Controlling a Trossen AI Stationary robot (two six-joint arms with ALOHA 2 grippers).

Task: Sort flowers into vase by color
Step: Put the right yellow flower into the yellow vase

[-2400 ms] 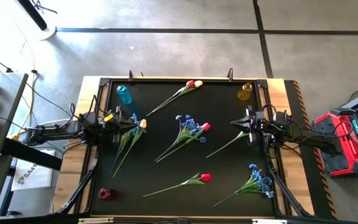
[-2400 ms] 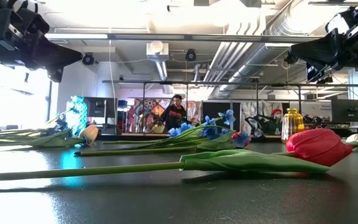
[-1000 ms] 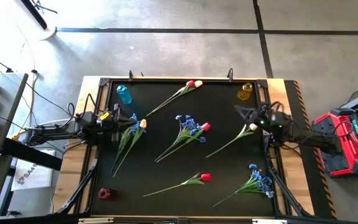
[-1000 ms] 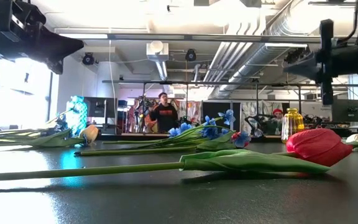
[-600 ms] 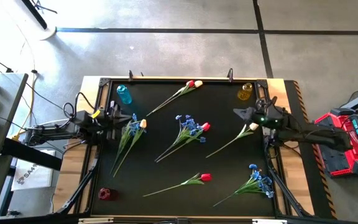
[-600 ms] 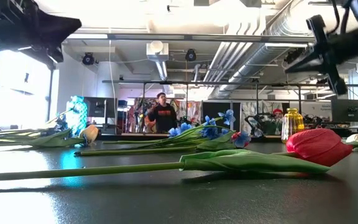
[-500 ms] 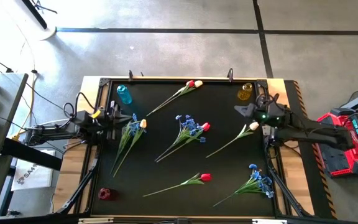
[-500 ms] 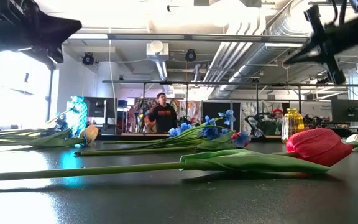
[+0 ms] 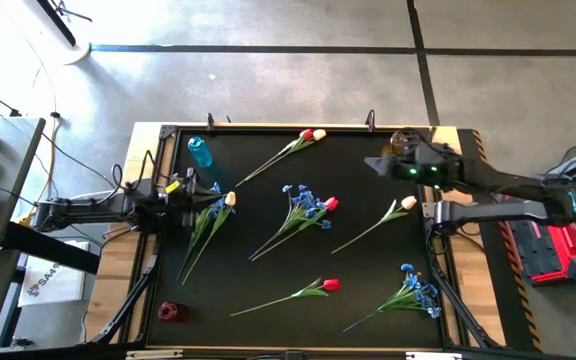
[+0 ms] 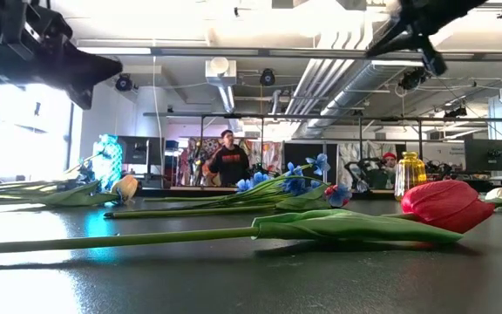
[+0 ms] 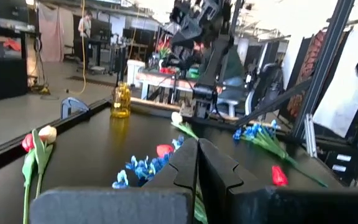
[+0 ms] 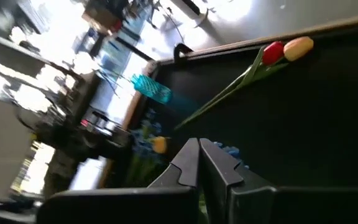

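The right gripper (image 9: 373,163) hung above the far right part of the table with its fingers (image 12: 199,163) pressed together and nothing between them, close to the amber vase (image 9: 400,143) in that corner. Judging by that position, it was probably lining up on a flower near it, though none was yet gripped. The left gripper (image 9: 190,187) waited at the table's left edge, its fingers (image 11: 197,163) likewise together and empty, just beside the bundle lying there.

All the flowers lay flat on the black table (image 9: 363,280), none in a vase. A cream tulip (image 9: 406,204) rested nearest the right gripper, its stem running toward the middle. At the far edge lay a red and cream tulip pair (image 9: 311,134). In the centre, a blue spray (image 9: 302,199) lay with a red tulip (image 9: 330,204) against it. A second red tulip (image 9: 330,285) lay at the near middle, and another blue spray (image 9: 418,288) at the near right. By the left gripper, a cream tulip and blue blossoms (image 9: 220,203) lay together. The scattered, mixed layout looked deliberate, so that the colours must be pulled apart.

A blue vase (image 9: 199,151) stood at the far left corner and a small red vase (image 9: 169,311) at the near left, apparently one vase per colour.

No writing on the vases or table could be read; a white panel (image 9: 43,283) beside the table carried lettering too small to make out.
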